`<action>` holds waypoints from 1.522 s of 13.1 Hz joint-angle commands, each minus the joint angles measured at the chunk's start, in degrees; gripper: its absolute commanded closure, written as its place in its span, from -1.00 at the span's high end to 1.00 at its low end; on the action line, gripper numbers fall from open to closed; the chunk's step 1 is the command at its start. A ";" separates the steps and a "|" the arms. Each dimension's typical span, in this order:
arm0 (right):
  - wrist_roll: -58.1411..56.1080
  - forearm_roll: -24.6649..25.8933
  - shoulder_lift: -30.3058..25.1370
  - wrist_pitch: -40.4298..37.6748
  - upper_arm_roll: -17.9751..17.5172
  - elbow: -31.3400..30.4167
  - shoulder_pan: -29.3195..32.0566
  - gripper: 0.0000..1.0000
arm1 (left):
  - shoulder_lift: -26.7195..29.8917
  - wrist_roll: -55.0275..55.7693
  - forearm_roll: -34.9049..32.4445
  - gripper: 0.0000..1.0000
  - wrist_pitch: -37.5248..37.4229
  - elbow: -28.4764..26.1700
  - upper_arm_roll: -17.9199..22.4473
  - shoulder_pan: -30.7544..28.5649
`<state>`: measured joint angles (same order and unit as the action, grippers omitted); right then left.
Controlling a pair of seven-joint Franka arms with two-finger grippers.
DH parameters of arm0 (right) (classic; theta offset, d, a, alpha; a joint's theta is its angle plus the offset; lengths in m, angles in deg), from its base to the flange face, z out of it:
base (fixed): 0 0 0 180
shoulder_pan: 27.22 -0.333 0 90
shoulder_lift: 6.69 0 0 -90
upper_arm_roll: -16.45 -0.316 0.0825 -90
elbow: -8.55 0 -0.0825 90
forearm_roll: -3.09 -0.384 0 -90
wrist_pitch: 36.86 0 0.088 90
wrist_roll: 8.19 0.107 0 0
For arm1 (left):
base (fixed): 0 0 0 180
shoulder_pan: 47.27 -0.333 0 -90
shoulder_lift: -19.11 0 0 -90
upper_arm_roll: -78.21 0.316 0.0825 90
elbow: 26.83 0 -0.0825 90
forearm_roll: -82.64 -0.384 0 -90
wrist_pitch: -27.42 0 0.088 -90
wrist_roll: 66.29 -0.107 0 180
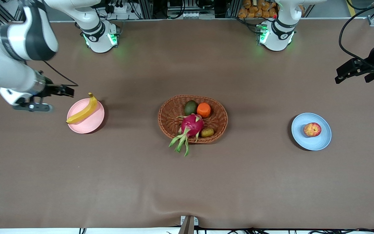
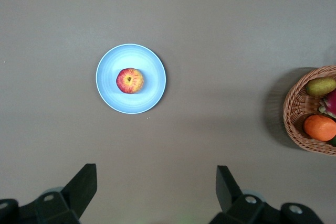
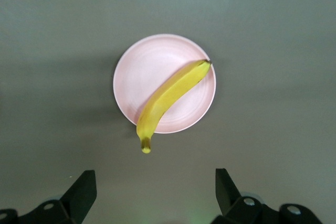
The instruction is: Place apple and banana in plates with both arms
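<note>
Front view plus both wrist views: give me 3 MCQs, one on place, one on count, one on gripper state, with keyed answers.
1. Where is the banana?
A. In the basket
B. On the pink plate
C. On the blue plate

2. How many fruits are in the basket?
A. Two
B. Four
C. Six

3. What state is the left gripper in?
A. Open, empty
B. Shut on the apple
C. Shut on the banana

Answers:
1 B: the banana lies across the pink plate, its ends past the rim.
2 B: the basket holds four fruits.
3 A: the left gripper has its fingers spread, while the apple sits on the blue plate.
</note>
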<state>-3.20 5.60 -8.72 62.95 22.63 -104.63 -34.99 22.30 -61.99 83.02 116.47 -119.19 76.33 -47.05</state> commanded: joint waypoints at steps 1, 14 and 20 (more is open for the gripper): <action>-3.57 -3.55 0.44 -6.79 -0.38 9.26 2.58 1.00 | -0.82 0.00 -0.38 1.00 -1.17 1.66 -0.15 0.22; -6.84 -4.09 1.94 -12.09 -0.82 24.86 3.20 1.00 | -0.82 -0.18 -0.38 1.00 -1.17 1.57 -0.24 0.22; -6.83 -4.18 0.97 -12.88 -1.70 24.68 3.29 1.00 | -1.08 -0.26 -0.38 1.00 -1.17 1.57 -0.24 0.13</action>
<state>-9.43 1.59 -7.52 51.48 21.09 -80.84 -31.72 22.22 -61.99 83.02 116.47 -119.17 76.20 -47.00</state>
